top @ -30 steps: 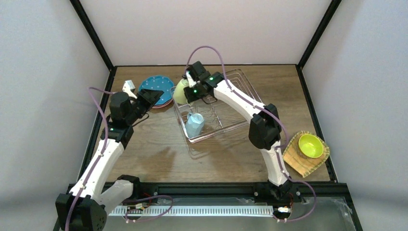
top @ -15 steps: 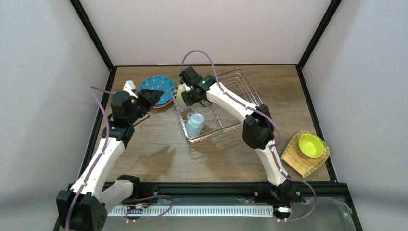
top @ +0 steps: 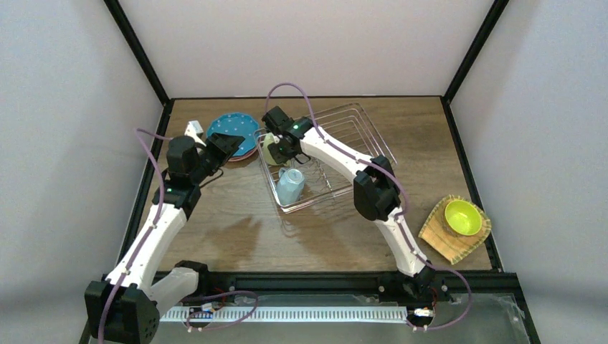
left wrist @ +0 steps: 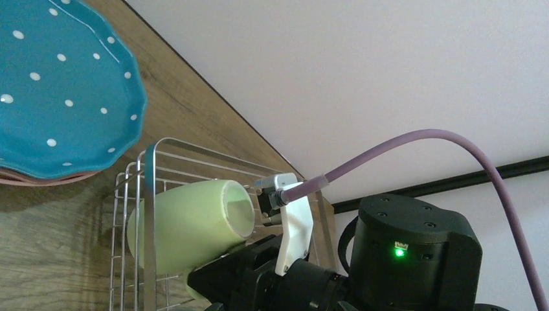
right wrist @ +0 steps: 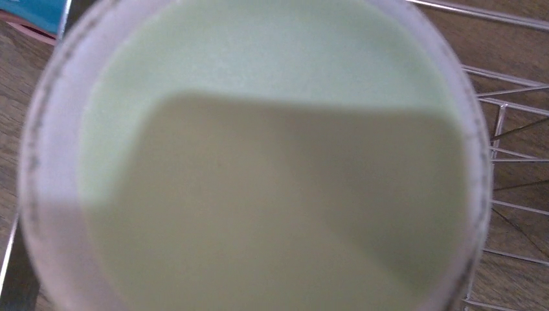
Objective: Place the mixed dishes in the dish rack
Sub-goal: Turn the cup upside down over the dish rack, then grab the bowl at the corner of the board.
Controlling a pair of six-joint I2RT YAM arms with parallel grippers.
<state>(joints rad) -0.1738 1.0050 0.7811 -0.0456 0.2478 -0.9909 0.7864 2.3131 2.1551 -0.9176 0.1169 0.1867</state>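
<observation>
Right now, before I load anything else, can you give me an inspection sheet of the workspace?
Surface: brown wooden table, no spills seen.
Job's things: silvery wire dish rack holds a light blue mug; pale green mug upside down at the rack's left rim; blue dotted plate on a pink plate; lime bowl on the woven tan mat.
Clutter: nothing seen.
Grippers: right gripper shut on the pale green mug; left gripper open beside the plates, holding nothing.
Cables: purple cables loop over both arms, snagging nothing.
Surroundings: white walls, black frame posts.
</observation>
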